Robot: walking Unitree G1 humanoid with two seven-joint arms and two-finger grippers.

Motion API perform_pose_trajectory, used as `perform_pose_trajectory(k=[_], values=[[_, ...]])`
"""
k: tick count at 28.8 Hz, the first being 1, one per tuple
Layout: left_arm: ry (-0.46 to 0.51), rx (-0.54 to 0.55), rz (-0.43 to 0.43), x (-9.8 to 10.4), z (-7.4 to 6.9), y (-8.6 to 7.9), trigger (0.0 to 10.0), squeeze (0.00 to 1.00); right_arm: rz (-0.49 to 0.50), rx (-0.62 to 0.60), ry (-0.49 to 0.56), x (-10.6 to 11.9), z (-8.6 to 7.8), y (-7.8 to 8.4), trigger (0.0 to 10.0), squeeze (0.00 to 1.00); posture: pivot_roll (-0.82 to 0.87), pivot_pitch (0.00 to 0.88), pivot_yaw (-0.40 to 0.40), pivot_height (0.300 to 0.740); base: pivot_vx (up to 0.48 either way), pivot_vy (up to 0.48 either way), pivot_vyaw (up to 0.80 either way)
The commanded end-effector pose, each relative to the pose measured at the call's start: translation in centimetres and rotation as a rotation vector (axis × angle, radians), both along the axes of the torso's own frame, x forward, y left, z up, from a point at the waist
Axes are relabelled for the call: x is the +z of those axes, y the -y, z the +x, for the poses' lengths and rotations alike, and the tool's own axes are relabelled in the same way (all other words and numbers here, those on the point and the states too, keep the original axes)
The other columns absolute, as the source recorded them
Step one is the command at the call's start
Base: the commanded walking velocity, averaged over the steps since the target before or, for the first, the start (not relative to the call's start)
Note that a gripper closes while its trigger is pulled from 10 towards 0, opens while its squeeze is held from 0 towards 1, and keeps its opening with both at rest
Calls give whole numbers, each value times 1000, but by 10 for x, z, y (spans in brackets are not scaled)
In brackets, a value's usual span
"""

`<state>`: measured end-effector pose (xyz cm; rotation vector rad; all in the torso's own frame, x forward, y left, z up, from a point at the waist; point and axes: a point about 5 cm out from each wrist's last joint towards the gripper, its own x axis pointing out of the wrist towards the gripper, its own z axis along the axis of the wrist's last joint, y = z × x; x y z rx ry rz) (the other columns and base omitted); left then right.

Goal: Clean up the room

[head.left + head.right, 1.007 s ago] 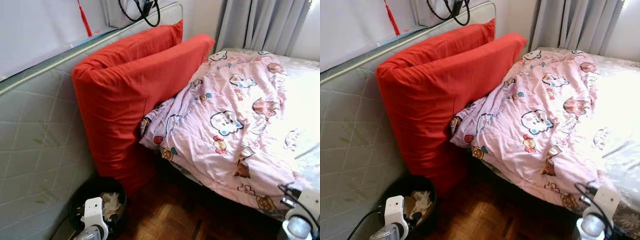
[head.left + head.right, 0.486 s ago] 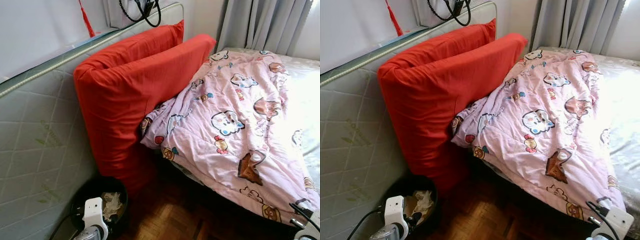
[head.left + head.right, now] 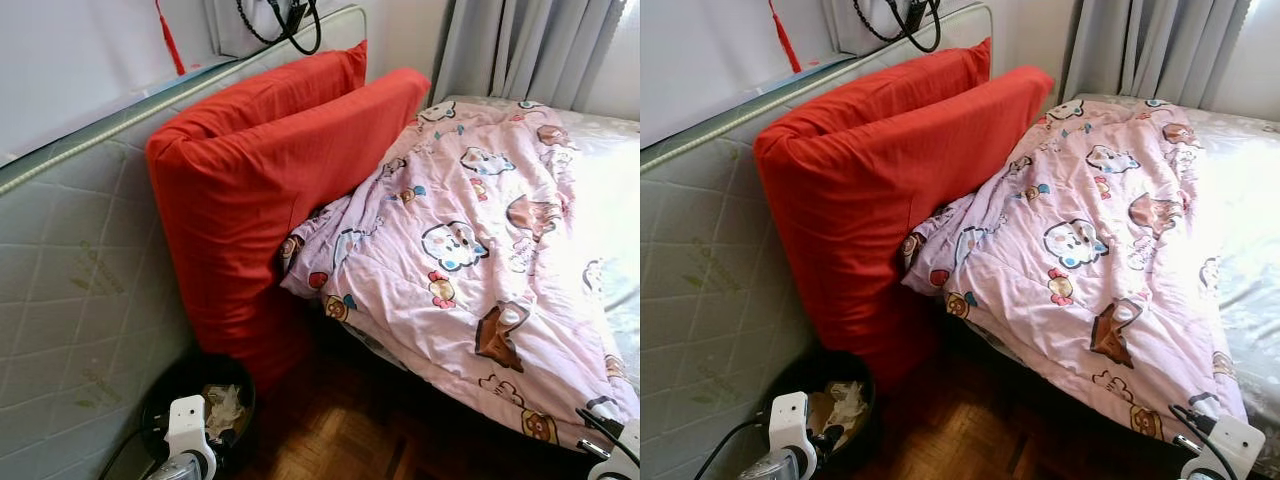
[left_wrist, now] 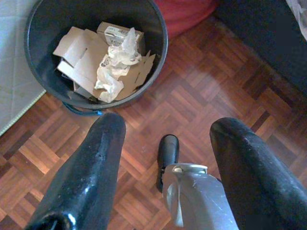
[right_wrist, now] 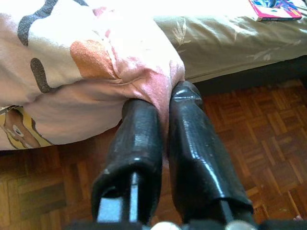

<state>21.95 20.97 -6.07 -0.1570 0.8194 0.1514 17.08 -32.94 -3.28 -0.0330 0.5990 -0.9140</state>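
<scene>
Bed's nowhere near made yet imo: my right gripper (image 5: 165, 98) is pinched tight on the pink quilt (image 3: 470, 250) corner at 5 o'clock, the quilt is bunched against the red cushion (image 3: 260, 190), and the left gripper (image 4: 163, 143) hangs spread by the bin (image 4: 158, 52).

1 pink cartoon-print duvet (image 3: 470, 250) on 1 bed (image 3: 1250, 270). 1 red cushion, folded over on itself. 1 quilted mattress (image 3: 70, 300) stood on edge. 1 black bin (image 4: 158, 33) w/ several cardboard bits (image 4: 81, 57), 1 small box (image 4: 112, 32), 1 crumpled wrapper (image 4: 115, 64). 1 grey curtain (image 3: 530, 45). 1 red tassel (image 3: 165, 35). 2 grippers: left gripper (image 4: 168, 167), right gripper (image 5: 163, 143). 1 magazine (image 5: 273, 8), pink/blue cover.
</scene>
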Motion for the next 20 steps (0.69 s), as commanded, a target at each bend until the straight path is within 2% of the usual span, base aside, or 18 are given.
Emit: perform_pose_trajectory(k=[1, 14, 15, 16, 18, 19, 20], values=[[-8, -5, 17, 0, -2, -5, 10000, 0, 8, 4, 1, -1, 1, -2, 10000, 976, 72, 0, 55, 740, 0, 0, 0], [-6, -4, 17, 0, -1, -5, 10000, 0, -31, -35, -3, 3, 2, 2, 10000, 980, 77, 0, 54, 740, 0, 0, 0], [-6, -5, 17, 0, -1, -5, 10000, 0, -30, -35, -5, 3, 2, 2, 10000, 976, 79, 0, 53, 740, 0, 0, 0], [-5, -5, 17, 0, -1, -5, 10000, 0, -24, -33, -2, 3, 2, 2, 10000, 914, 79, 0, 53, 740, 0, 0, 0], [-5, -4, 17, 0, -1, -5, 10000, 0, -16, -29, 1, 2, 3, 1, 10000, 914, 79, 0, 53, 740, 0, 0, 0], [-5, -4, 17, 1, -1, -5, 10000, 0, -1, -18, 2, 2, 4, 0, 10000, 0, 76, 0, 54, 740, 0, 0, 0], [-5, -4, 18, 1, -1, -5, 10000, 0, 20, -6, 7, 0, 5, -2, 10000, 0, 76, 0, 54, 740, 0, 0, 0]])
